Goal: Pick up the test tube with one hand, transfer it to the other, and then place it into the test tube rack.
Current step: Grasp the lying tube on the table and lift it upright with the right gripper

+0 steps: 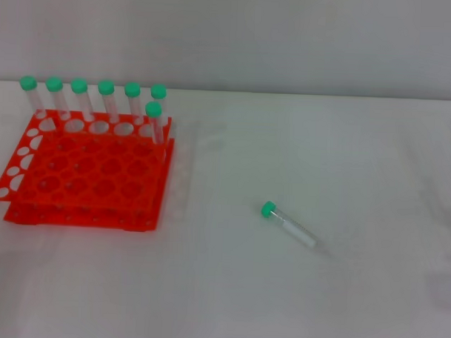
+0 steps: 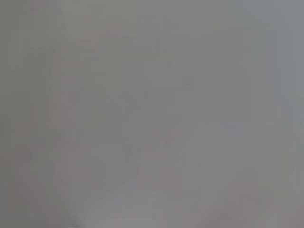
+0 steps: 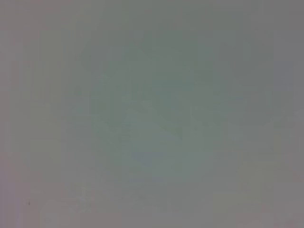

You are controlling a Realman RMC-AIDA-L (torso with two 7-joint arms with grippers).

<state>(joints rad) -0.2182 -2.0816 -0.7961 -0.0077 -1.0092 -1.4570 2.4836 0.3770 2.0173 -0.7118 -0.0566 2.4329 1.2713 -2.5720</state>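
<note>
The test tube [image 1: 288,224] lies flat on the white table [image 1: 344,158], green cap pointing toward the rack [image 1: 84,171], well apart from it on the right. Seven capped tubes [image 1: 91,97] stand along the rack's far edge. Neither gripper shows, so their state can't be told.

The short clear plastic test tube with a green screw cap [image 1: 288,224] lies flat on the white table [image 1: 344,158], open surface all round it. Well apart stands the bright orange-red plastic rack [image 1: 84,171], 7 green-capped tubes [image 1: 94,98] upright along its far edge; the nearer holes gape free.
</note>
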